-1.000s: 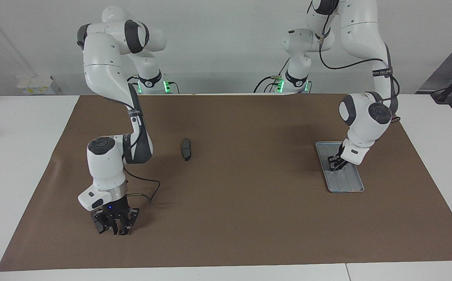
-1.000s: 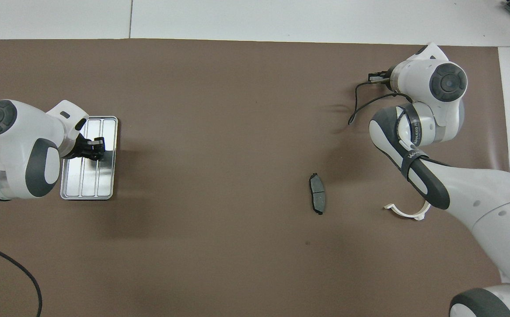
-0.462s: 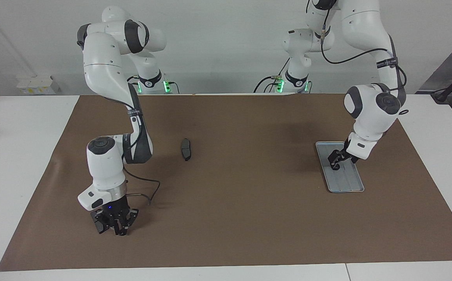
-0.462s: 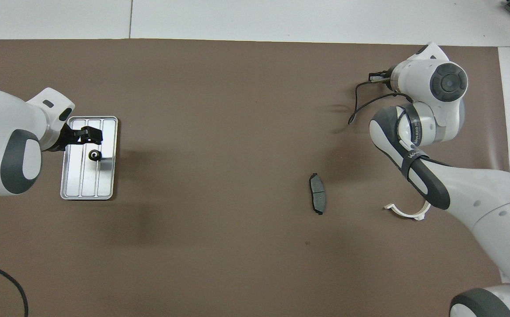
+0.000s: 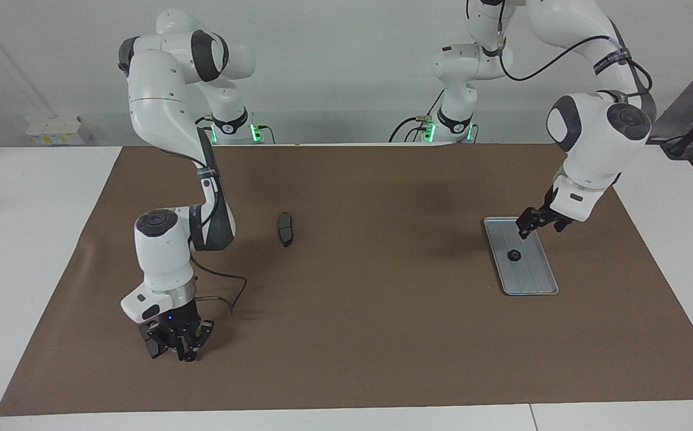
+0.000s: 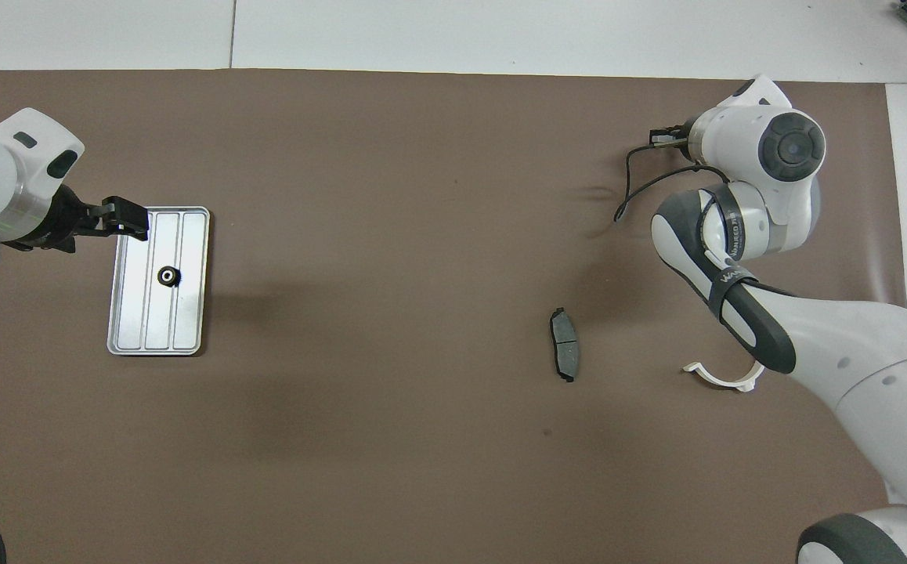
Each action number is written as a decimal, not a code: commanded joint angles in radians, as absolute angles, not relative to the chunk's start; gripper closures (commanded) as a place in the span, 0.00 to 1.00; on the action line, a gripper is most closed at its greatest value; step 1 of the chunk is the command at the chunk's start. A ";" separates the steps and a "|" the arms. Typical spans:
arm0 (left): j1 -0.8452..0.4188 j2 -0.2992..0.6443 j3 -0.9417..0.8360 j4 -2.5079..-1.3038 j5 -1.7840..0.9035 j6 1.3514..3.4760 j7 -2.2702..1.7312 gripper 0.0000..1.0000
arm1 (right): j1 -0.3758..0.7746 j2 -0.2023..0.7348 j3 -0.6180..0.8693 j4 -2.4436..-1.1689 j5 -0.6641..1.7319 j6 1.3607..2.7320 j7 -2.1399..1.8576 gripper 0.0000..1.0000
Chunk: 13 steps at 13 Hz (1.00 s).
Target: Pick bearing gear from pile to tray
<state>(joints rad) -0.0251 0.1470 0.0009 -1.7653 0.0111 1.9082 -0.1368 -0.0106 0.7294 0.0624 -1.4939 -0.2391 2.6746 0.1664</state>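
The brown mat [image 5: 346, 335] looks as it did a second ago, and the tray [image 5: 537, 285] sits where it was at the left arm's end. The left gripper [image 5: 539, 222], low in the tray a second ago, now hangs above its rim with fingers spread and empty, and the right gripper [image 5: 178, 347], its fingers slightly apart, stays low over the mat. A small black gear [image 6: 167, 276] it was covering lies in the tray, while the brake pad [image 6: 565, 355] and white bracket [image 6: 724, 378] have not moved.

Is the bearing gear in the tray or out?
In: the gear lies on the tray, free of the left tool.
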 commanded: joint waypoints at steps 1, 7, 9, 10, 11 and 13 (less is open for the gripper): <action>-0.043 0.137 0.002 -1.698 0.002 1.809 -0.135 0.00 | -0.003 0.730 0.090 -1.491 -0.239 2.698 0.170 0.95; -0.057 0.115 -0.002 -1.724 0.002 1.831 -0.176 0.00 | 0.067 0.687 0.181 -1.483 -0.242 2.684 0.170 0.96; -0.058 0.107 -0.002 -1.740 0.002 1.842 -0.178 0.00 | 0.138 0.687 0.189 -1.471 -0.242 2.684 0.170 0.96; -0.058 0.107 -0.002 -1.741 0.002 1.844 -0.178 0.00 | 0.176 0.687 0.189 -1.471 -0.242 2.686 0.170 0.96; -0.058 0.107 -0.002 -1.744 0.002 1.847 -0.178 0.00 | 0.217 0.687 0.190 -1.471 -0.239 2.686 0.173 0.96; -0.058 0.103 -0.002 -1.753 0.002 1.853 -0.178 0.00 | 0.300 0.687 0.189 -1.474 -0.239 2.694 0.248 0.96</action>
<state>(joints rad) -0.0478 0.1274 -0.0096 -1.7174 0.0098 1.8332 -0.1653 0.2481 0.6901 0.1898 -1.4712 -0.2389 2.6814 0.1919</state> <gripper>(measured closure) 0.000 0.780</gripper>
